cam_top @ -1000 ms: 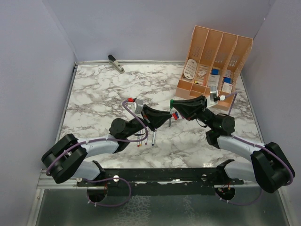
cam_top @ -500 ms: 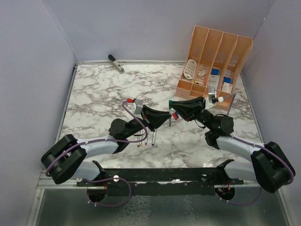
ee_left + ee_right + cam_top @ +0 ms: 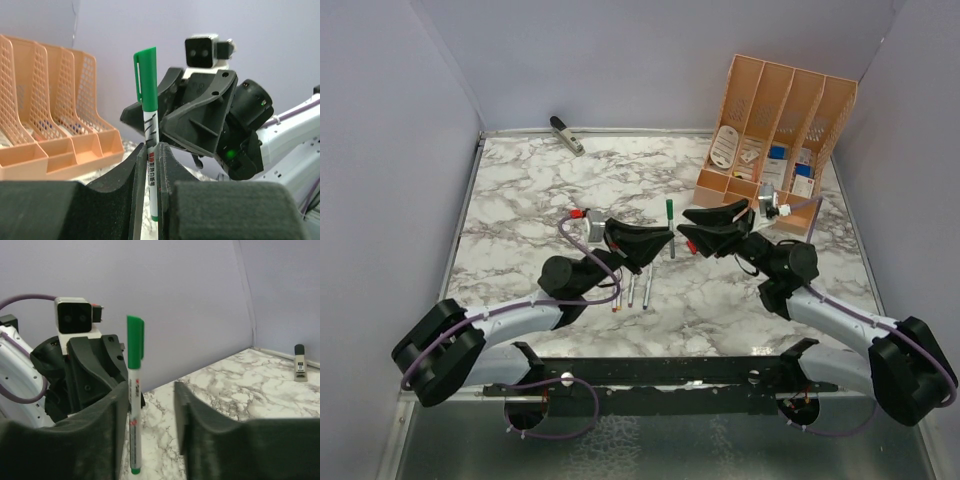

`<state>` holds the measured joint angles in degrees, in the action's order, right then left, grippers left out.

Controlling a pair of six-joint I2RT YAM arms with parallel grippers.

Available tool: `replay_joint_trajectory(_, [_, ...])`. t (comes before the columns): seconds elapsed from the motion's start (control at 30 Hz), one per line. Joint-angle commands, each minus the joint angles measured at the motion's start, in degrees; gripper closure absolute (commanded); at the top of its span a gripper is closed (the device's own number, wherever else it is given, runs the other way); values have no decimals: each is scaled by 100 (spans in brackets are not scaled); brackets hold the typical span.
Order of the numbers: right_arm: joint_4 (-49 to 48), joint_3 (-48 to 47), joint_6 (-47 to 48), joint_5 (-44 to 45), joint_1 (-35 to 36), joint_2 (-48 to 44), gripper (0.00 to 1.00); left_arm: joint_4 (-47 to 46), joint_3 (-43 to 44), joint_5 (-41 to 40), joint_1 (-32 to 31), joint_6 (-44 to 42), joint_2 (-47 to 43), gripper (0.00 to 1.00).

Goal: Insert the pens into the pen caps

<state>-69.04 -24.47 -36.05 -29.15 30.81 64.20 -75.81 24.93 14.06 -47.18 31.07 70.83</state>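
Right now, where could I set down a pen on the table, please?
Bare marble lies between the stapler and the orange organizer, and left of the left arm. The middle is crowded: left hand, green pen, right hand, with loose pens nearer.

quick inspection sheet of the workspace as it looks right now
surface: marble table, no spill seen
job's things: green pen held upright with its green cap on; loose pens lie on the table by the left arm; loose caps too small to tell
clutter: stapler at the far left edge; orange organiser at the far right, small items inside
grippers: left gripper shut on the green pen; right gripper open just to the right of the same pen, not gripping it
cables: purple cables run along both arms, no snag seen
surroundings: plain lilac walls, nothing else seen
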Motion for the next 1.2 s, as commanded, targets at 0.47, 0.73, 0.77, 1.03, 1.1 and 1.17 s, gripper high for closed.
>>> replay_joint_trajectory(0.47, [2672,-625,1220,2014,38,-855,47,5312,1353,-2351,1356,-884,54,100])
replay_joint_trajectory(0.73, [3719,-1092,1371,2429,35,-536,50,7167,2821,-3443,2084,-1447,1456,100])
replay_joint_trajectory(0.77, [3767,-1114,1387,2436,32,-499,50,7270,3003,-3478,2157,-1469,1685,100])
replay_joint_trajectory(1.03, [3989,-1110,1440,2502,31,-544,51,7680,3639,-2937,2863,-1538,2758,100])
replay_joint_trajectory(1.1, [4011,-1104,1459,2473,26,-540,51,7827,3777,-2793,3026,-1554,2988,100])
replay_joint_trajectory(1.17, [4012,-1104,1465,2442,31,-517,51,7836,3822,-2605,3154,-1527,3124,100])
